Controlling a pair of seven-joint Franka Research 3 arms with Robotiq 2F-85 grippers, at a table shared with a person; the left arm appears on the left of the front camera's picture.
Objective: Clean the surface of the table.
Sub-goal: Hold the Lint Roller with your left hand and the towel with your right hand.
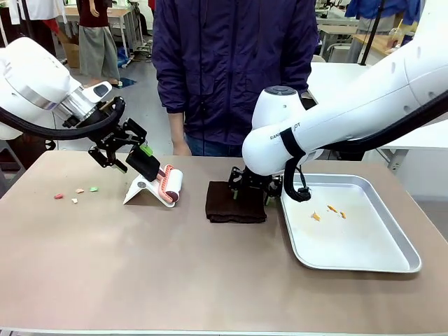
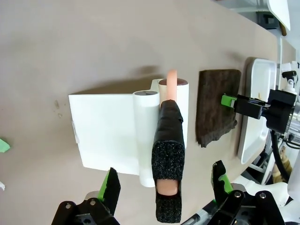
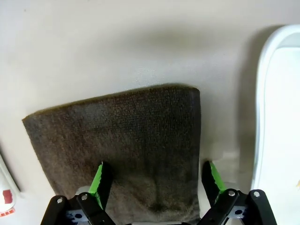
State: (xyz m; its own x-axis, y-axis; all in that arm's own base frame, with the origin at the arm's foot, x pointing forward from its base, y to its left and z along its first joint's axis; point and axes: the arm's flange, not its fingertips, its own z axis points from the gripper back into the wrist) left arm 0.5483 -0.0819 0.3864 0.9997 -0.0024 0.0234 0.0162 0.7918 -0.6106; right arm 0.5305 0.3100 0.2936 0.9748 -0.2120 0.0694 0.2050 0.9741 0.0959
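The taupe-brown table point(image 1: 140, 273) carries a few small coloured scraps point(image 1: 75, 194) at its left. A lint roller point(image 1: 170, 185) with a pink handle in a black foam sleeve point(image 2: 168, 150) rests in a white stand point(image 2: 105, 133). My left gripper point(image 1: 138, 155) is open, its fingers point(image 2: 110, 189) on either side of that sleeve and apart from it. A folded dark brown cloth point(image 1: 235, 203) lies at the table's middle. My right gripper point(image 1: 255, 185) hangs open low over the cloth point(image 3: 122, 140), with one finger point(image 3: 100, 181) near its right edge and the other over its middle.
A silver metal tray point(image 1: 364, 241) with a few orange crumbs point(image 1: 329, 210) sits at the right, close beside the cloth. A person in a dark blue jacket point(image 1: 231, 70) stands at the far edge, behind the cloth. The table's near half is bare.
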